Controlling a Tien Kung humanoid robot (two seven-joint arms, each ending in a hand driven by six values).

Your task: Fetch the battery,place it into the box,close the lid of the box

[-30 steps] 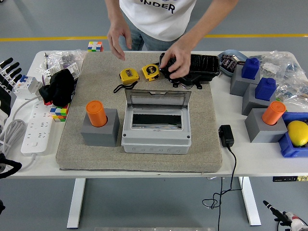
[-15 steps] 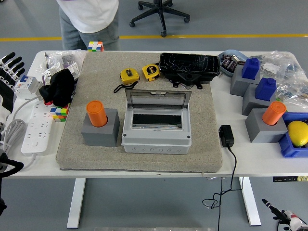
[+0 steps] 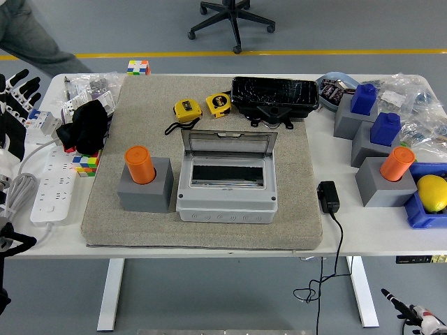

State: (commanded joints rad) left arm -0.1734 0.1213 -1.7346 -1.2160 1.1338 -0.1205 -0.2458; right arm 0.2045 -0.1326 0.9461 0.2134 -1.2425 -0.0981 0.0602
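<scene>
White surface is seen; at its left edge the left robot hand is raised, fingers spread, holding nothing. Orange battery stands upright beside the open-lidded box.

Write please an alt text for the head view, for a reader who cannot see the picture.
A grey box with its lid raised stands on a beige mat, beside an orange cylinder in a grey holder. Behind it lie two yellow tape measures and a black case. The robot's left hand, fingers spread, is at the left edge.
</scene>
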